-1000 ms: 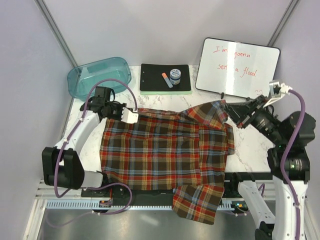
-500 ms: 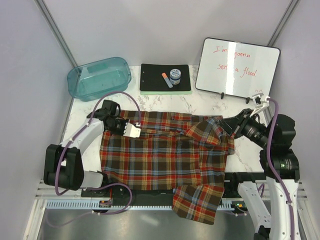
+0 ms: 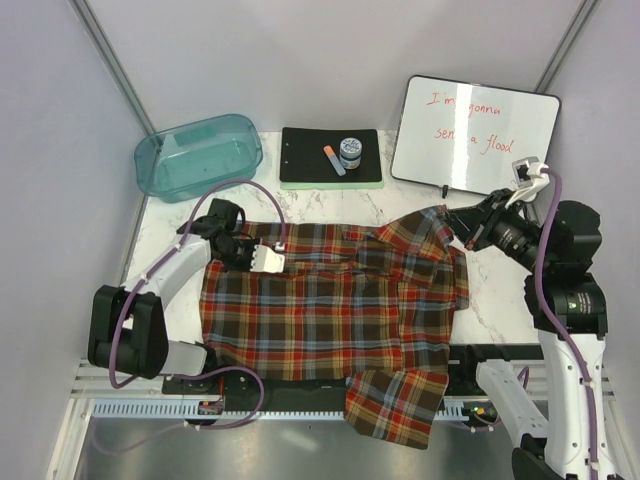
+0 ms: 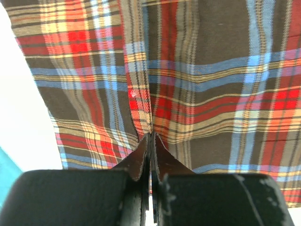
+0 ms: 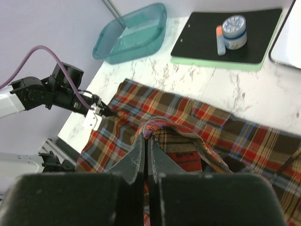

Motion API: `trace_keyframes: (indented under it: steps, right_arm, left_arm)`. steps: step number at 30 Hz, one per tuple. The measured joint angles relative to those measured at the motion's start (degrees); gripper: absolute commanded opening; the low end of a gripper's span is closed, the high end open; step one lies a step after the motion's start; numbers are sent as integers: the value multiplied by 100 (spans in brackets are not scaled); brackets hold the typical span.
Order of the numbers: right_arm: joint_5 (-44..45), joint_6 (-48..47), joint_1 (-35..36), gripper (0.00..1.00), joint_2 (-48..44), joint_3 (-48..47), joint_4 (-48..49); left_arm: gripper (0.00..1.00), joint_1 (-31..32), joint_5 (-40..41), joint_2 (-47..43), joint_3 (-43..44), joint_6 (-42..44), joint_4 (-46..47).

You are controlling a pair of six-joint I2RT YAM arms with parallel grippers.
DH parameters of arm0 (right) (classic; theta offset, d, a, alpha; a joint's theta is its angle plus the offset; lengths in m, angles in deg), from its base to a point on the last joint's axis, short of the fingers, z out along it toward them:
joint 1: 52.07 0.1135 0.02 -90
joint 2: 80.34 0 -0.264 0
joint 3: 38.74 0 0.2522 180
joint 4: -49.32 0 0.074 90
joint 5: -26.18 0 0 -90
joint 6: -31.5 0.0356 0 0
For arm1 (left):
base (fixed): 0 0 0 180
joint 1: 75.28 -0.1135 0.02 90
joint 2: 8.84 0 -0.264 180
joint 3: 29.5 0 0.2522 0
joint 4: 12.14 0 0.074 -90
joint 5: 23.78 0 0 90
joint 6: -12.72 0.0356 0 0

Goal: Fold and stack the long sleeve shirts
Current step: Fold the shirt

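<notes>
White marble-look tabletop [image 3: 500, 290] with grey veining is boxed in by plain pale lilac walls [image 3: 60, 150] and metal corner posts. An aluminium rail [image 3: 130, 408] is seen along the 6 o'clock edge.

The plaid flannel shirt [image 3: 330, 310] is spread mostly flat across the tabletop centre. One part is draped over the 6 o'clock edge onto the rail.

The left hand [image 3: 272, 257] is set on the shirt's 10 o'clock corner. In its wrist view the fingers are pressed together, with a thin ridge of cloth pinched between the tips. The right hand [image 3: 455, 228] is at 3 o'clock, fingers closed tight on a fabric edge that is lifted into a peak off the tabletop.

The lower part of the right arm is cut off by the frame. The left wrist view is filled almost wholly by cloth, and the tabletop strip there is blown out white. The red handwriting on the whiteboard [image 3: 475, 133] is only partly legible. The label on the jar [image 3: 350, 150] cannot be read.

The shirt is soft woven check in red, orange, brown and blue-grey. A translucent teal plastic bin [image 3: 198, 155] with rounded corners is at 10 o'clock. A black clipboard [image 3: 330, 158] on a green pad is at 12 o'clock, with the small round jar and a short orange marker [image 3: 333, 160] resting on it. The whiteboard at 1 o'clock is black-framed with rounded corners. Purple cables [image 3: 240, 185] are looped along both arms.
</notes>
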Motion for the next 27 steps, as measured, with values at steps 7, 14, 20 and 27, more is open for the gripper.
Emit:
trace_keyframes:
  steps: [7,14,20,27]
  right_arm:
    - [-240,-348,-2,0,66,-179,219]
    - [-651,-590,0,0,173,282,291]
    - [-914,-31,0,0,-28,1331,872]
    - [-828,621,549,0,122,1969,2096]
  left_arm:
    - [11,74,35,2,-90,-85,-85]
    - [51,85,-68,-210,-269,-302,-341]
    - [80,52,-977,-1373,103,-1187,-474]
    - [82,52,-2009,-2433,170,-2997,17]
